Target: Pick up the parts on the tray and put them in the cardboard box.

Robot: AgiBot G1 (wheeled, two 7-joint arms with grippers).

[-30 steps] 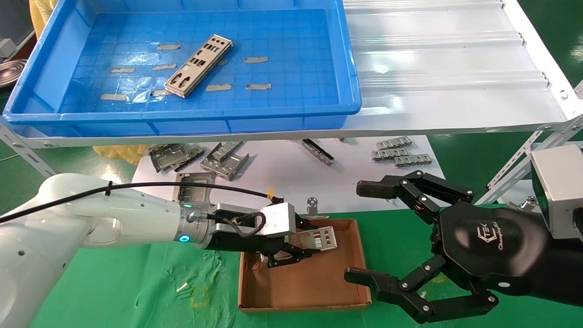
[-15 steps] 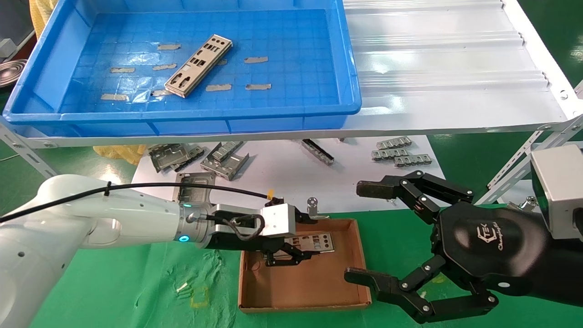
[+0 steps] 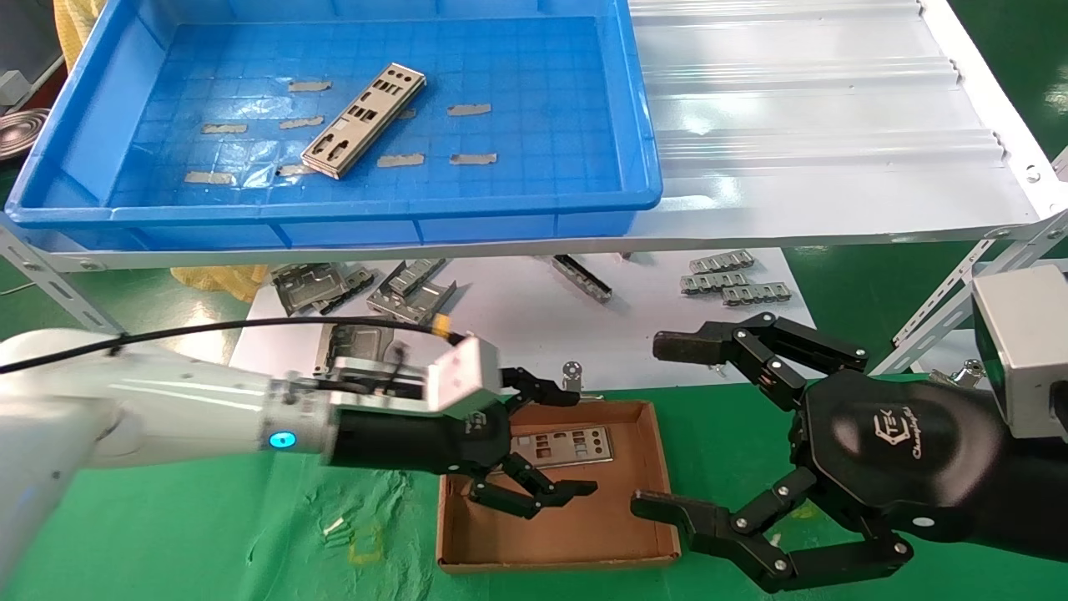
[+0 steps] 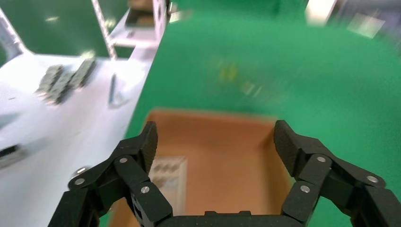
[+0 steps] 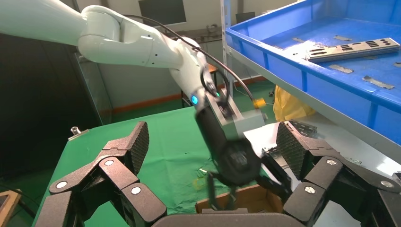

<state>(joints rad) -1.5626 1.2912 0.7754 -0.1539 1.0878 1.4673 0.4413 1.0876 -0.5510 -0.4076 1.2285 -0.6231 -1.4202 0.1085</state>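
Observation:
One silver punched plate lies slantwise on the floor of the blue tray on the shelf. A second plate lies flat in the far part of the cardboard box; it also shows as a pale plate on the brown box floor. My left gripper hovers open over the box, holding nothing, its jaws wide apart. My right gripper hangs open and empty to the right of the box.
Folded grey brackets and small grey pieces lie on the white sheet beneath the white ribbed shelf. Tape scraps dot the tray floor. Green cloth covers the table around the box.
My left gripper opened and let go of the plate, which now lies flat in the box. The arm has drawn back to the left. The right arm has not moved.

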